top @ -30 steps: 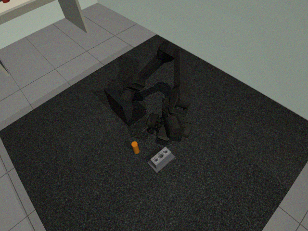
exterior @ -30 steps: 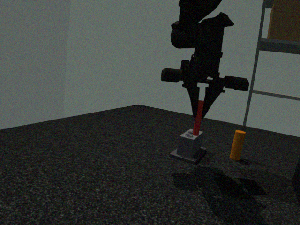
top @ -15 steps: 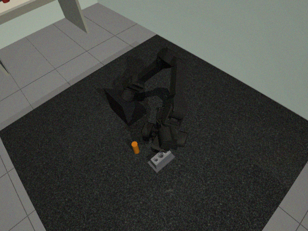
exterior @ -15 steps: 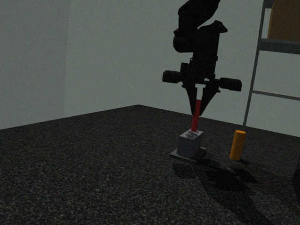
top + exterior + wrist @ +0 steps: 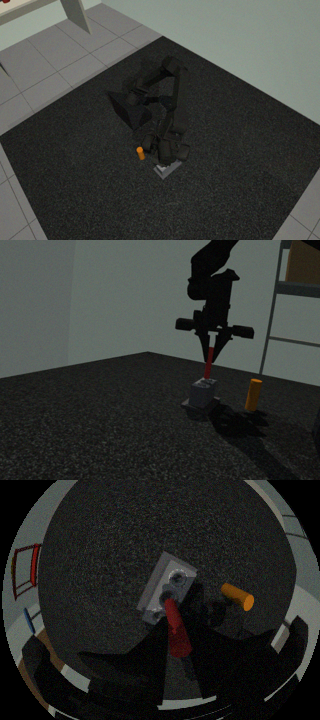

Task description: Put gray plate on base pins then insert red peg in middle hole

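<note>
So the gripper (image 5: 163,165) (image 5: 209,361) (image 5: 174,620)'s pinched on the red peg (image 5: 208,362) (image 5: 175,622) (slight tilt), low end at the gray block (image 5: 162,168) (image 5: 202,392) (image 5: 167,587)'s top, well in from the dark mat (image 5: 165,206) (image 5: 103,426) (image 5: 115,540)'s edges.

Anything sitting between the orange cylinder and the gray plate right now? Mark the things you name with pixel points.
I see no object between the orange cylinder (image 5: 253,395) (image 5: 235,596) and the gray plate (image 5: 202,395) (image 5: 165,586), only dark shadow on the mat; the exterior view shows this.
</note>
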You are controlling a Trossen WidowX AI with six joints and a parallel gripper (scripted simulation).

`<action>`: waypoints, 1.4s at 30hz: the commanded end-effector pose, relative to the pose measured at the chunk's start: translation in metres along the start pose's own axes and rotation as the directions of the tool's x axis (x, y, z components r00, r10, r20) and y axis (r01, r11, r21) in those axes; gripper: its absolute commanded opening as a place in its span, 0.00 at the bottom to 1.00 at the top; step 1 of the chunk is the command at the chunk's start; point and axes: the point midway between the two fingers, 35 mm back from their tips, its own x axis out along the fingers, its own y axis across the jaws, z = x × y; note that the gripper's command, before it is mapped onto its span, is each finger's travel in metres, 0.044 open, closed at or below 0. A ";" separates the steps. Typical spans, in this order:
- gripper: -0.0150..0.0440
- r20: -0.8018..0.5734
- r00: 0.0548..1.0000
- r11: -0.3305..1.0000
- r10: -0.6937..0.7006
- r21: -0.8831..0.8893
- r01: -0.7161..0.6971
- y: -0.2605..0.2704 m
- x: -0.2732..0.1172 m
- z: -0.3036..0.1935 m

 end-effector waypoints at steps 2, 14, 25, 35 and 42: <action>0.25 0.008 1.000 1.000 0.002 -0.012 -0.002 0.002 -0.002 0.002; 0.25 0.008 1.000 1.000 0.002 -0.012 -0.002 0.002 -0.002 0.002; 0.25 0.008 1.000 1.000 0.002 -0.012 -0.002 0.002 -0.002 0.002; 0.25 0.006 1.000 1.000 0.003 -0.006 -0.003 0.002 0.000 0.002; 0.25 0.007 1.000 1.000 0.003 -0.010 -0.003 0.002 0.010 0.002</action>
